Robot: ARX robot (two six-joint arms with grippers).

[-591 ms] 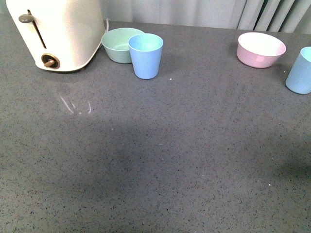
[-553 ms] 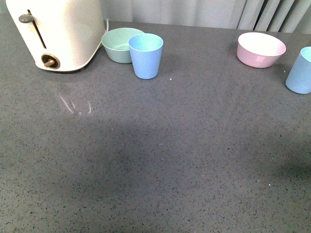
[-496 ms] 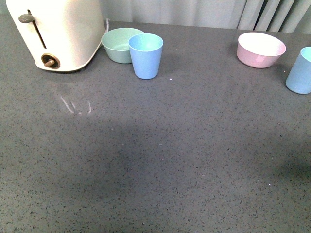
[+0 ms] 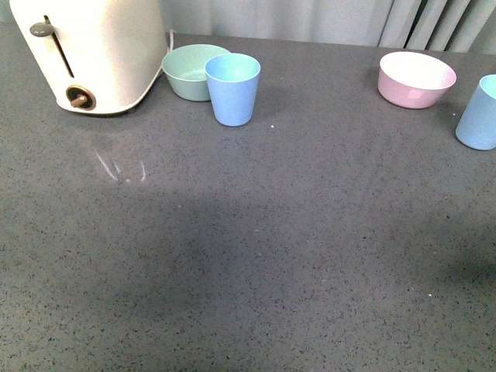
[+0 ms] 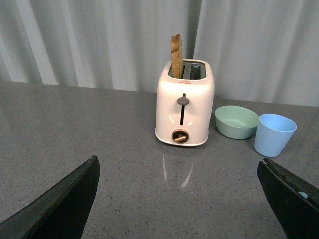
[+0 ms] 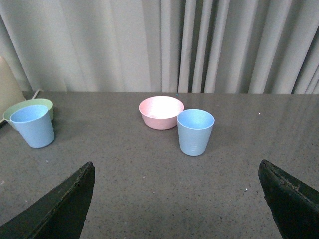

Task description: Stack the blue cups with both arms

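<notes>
Two blue cups are seen upright on the grey worktop (image 4: 256, 256), well apart from each other. In the front view, taken from the middle of the picture, the first blue cup (image 4: 232, 89) is placed at about 12 o'clock, and the second blue cup (image 4: 478, 112) is found between 2 and 3 o'clock, partly cut by the edge of the picture. A green bowl (image 4: 190, 70) is set at 10 o'clock of the first blue cup, just beside it; whether they touch cannot be told. A pink bowl (image 4: 416, 79) is set at 10 o'clock of the second blue cup, near it but apart. A white toaster (image 4: 93, 46) is placed between 10 and 11 o'clock, and in the left wrist view a slice of bread (image 5: 176, 56) is seen standing up out of its slot. A pale curtain (image 4: 310, 19) hangs behind the worktop.

No arm is shown in the front view. In the left wrist view the left tool (image 5: 178, 160) is spread wide and nothing is held between its fingers (image 5: 60, 206). In the right wrist view the right tool (image 6: 175, 164) is also spread wide and nothing is held by it; both cups and the pink bowl are seen beyond it.
</notes>
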